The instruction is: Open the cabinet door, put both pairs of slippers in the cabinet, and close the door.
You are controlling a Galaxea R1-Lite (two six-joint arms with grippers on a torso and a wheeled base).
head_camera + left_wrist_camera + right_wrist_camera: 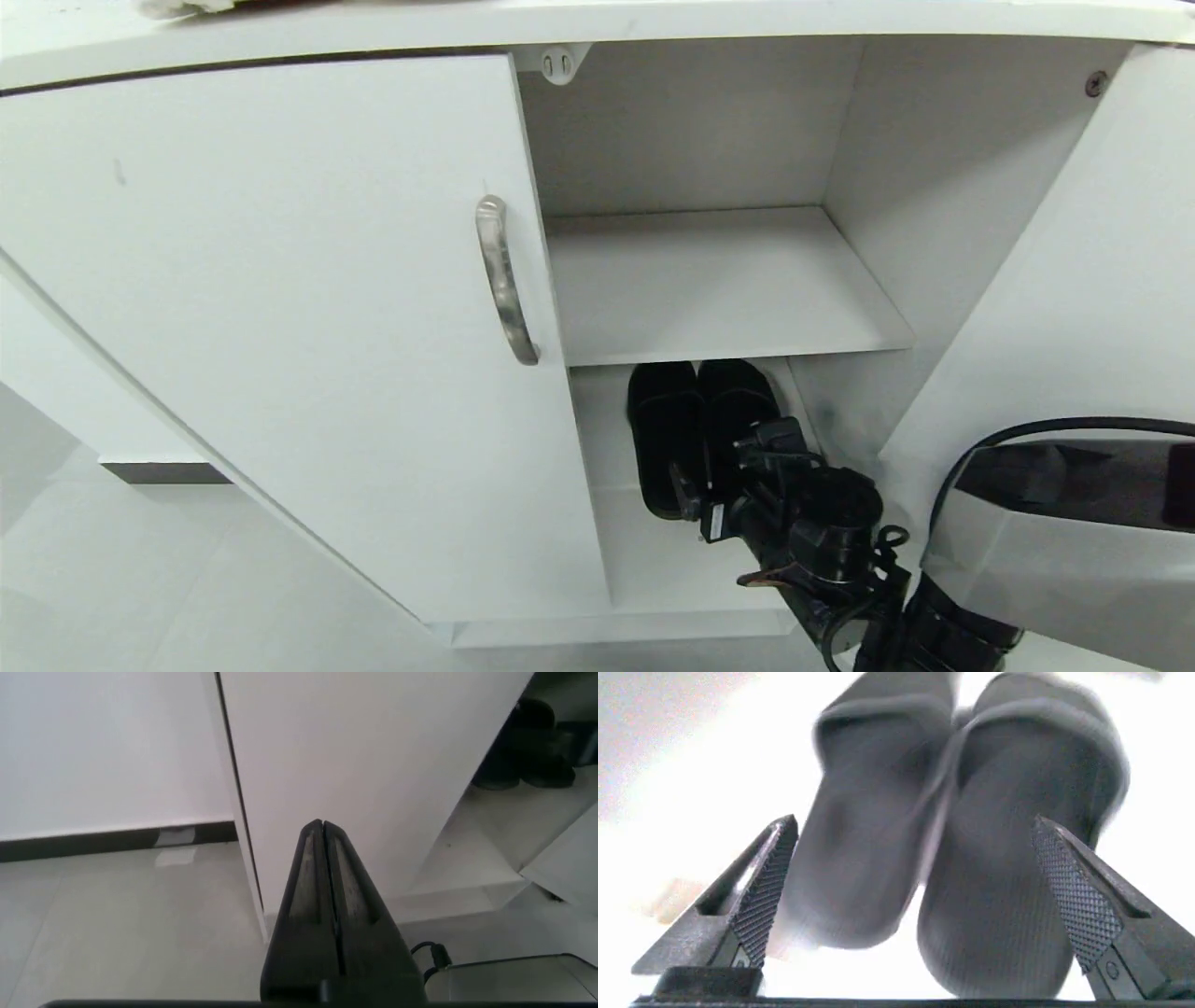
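A pair of black slippers (695,420) lies side by side on the cabinet's lower shelf (653,551), under the upper shelf (709,289). My right gripper (733,462) is at the slippers' near ends, inside the open compartment. In the right wrist view the right gripper (915,821) is open, its fingers (771,877) spread wide apart, and the slippers (1008,840) lie just beyond them, ungripped. My left gripper (322,835) is shut and empty, low over the floor in front of the closed left door (374,756).
The left cabinet door (280,308), with a metal handle (504,280), is closed. The right door (1074,280) is swung open beside my right arm. The shelf above the slippers is bare. Light tiled floor (121,924) spreads before the cabinet.
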